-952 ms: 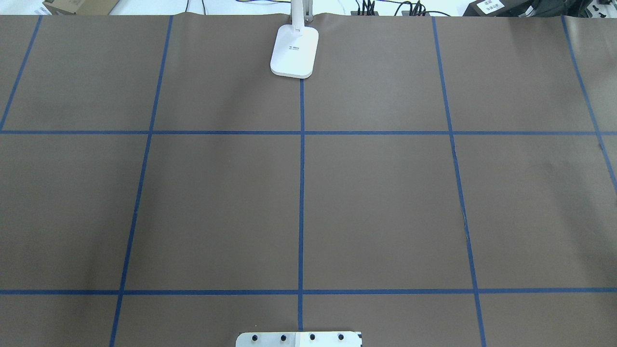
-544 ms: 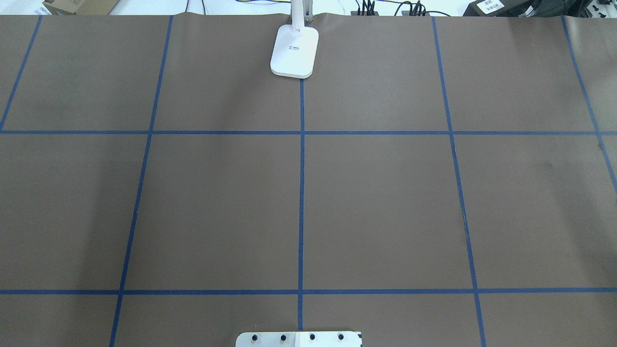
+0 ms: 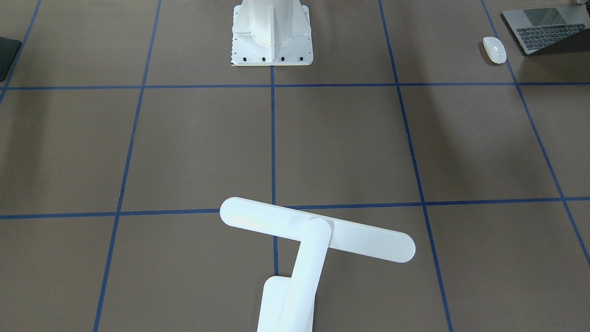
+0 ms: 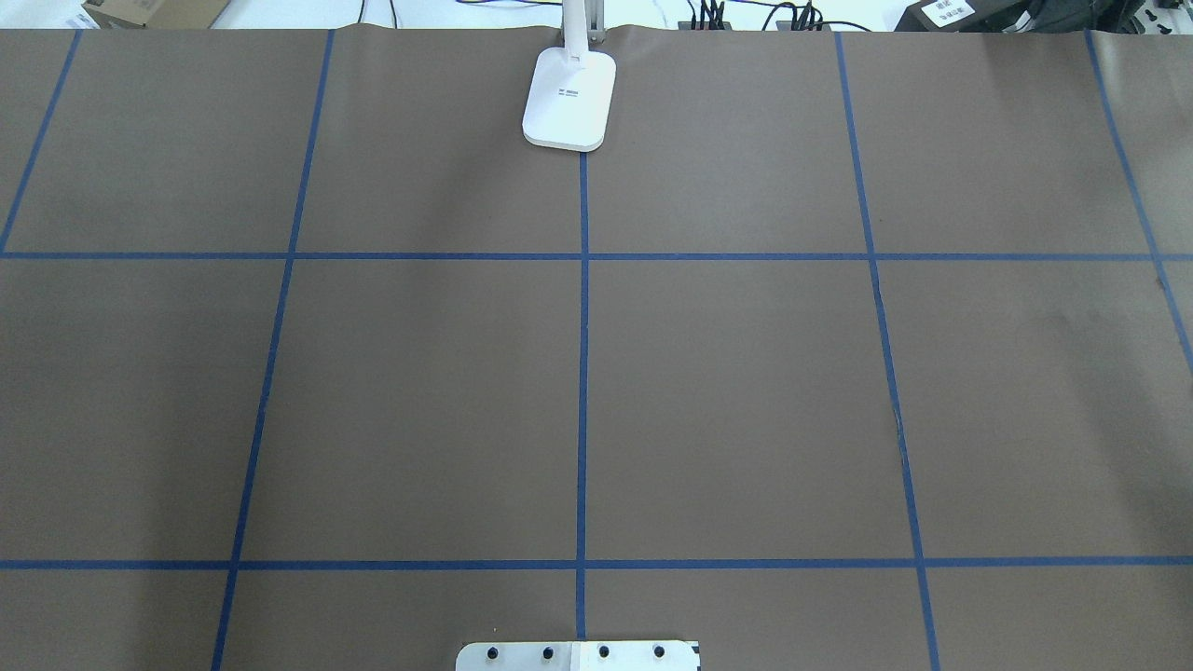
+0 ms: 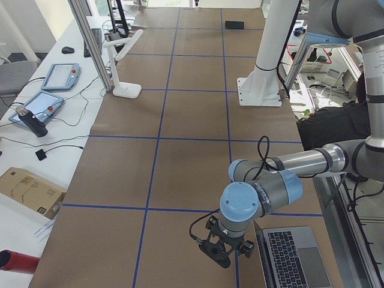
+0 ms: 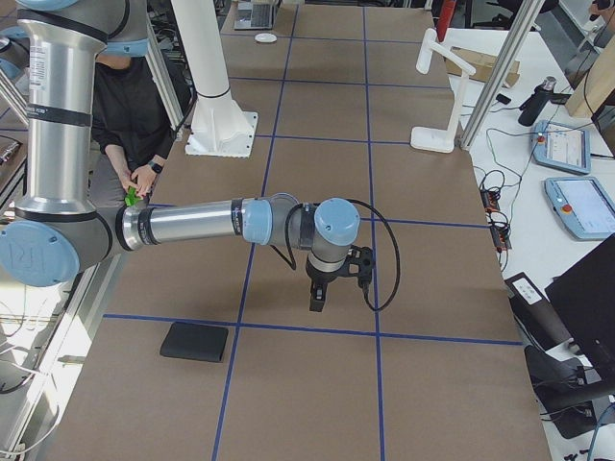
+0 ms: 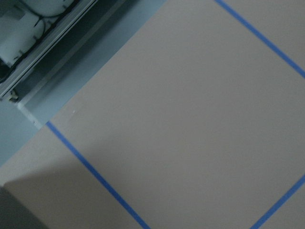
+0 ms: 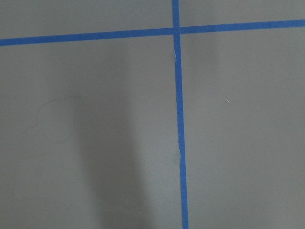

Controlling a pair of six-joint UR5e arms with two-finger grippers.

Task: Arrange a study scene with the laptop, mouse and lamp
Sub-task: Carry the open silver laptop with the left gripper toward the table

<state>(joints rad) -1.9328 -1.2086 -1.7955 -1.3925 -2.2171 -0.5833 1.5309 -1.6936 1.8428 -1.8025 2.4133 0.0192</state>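
The white lamp [image 3: 317,229] stands at the table's far middle edge; its base shows in the overhead view [image 4: 569,98]. The grey laptop [image 3: 544,27] lies open at the robot's left end, with the white mouse [image 3: 494,50] beside it. My left gripper [image 5: 221,258] hangs high over the table just beside the laptop [image 5: 294,258]. My right gripper [image 6: 332,288] hangs over bare table, a little way from a black square pad [image 6: 194,341]. Both grippers show only in the side views, and both are open. The wrist views show table, and the left one also its edge and a metal frame beyond.
The white bolted pedestal [image 3: 272,32] stands at the near middle edge. Blue tape lines grid the brown table cover [image 4: 746,401]. Tablets, cables and a cardboard box [image 5: 27,192] lie beyond the far edge. A person [image 6: 125,115] sits behind the robot.
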